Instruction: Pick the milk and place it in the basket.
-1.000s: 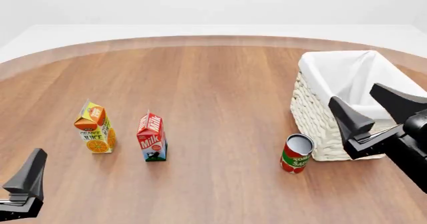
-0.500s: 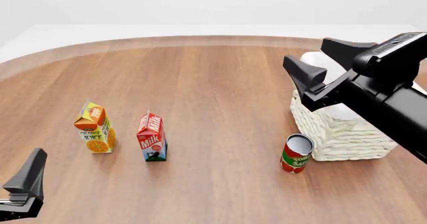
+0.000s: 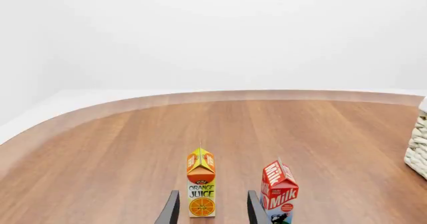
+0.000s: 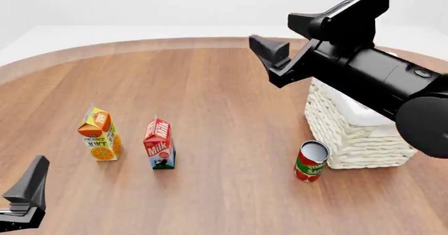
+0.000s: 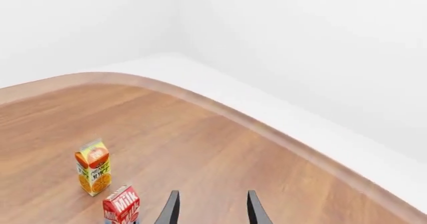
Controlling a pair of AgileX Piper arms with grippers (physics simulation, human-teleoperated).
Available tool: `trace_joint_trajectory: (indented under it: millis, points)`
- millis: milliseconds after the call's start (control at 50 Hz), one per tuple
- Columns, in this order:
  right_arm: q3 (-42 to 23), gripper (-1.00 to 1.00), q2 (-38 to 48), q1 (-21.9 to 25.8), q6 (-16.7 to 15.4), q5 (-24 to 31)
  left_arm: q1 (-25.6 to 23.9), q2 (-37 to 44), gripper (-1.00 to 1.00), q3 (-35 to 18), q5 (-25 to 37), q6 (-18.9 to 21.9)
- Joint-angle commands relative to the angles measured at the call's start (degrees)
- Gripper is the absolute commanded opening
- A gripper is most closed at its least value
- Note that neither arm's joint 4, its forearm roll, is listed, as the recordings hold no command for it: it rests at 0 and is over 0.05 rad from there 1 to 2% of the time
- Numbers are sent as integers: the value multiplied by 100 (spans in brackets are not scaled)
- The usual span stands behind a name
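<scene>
Nothing of the task is done yet, judging by how things lie: the small red gable-top milk carton (image 4: 159, 144) stands upright on the brown wooden worktop (image 4: 224, 88), toward its left part, just beside the orange-yellow juice carton (image 4: 99, 134) and well apart from the large cream-white woven wicker basket (image 4: 347, 132) with its white cloth lining on the right. A red tomato-sauce can (image 4: 311, 161) stands just in front of the basket's near left corner.

The right gripper (image 4: 297, 33) is raised high above the worktop near the basket, its dark fingers spread wide with nothing between them; in its wrist view the milk sits low and off to one side of the fingers. The left gripper (image 3: 210, 209) hangs low at the near left edge, also parted and empty, its wrist view lined up more on the juice than on the milk.

All remains: reaching the milk, closing on it, lifting, carrying it across and lowering it into the basket.
</scene>
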Motion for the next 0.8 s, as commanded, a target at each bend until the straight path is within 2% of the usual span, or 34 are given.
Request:
trace_joint_trajectory:
  millis: [20, 340, 800]
  points:
    - [-748, 100, 621, 254, -161, 229, 0, 0, 100, 0, 0, 0]
    - [-1578, 100, 1283, 614, -387, 541, 0, 0, 100, 0, 0, 0]
    - [-2577, 100, 2249, 852, -758, 947, 0, 0, 100, 0, 0, 0]
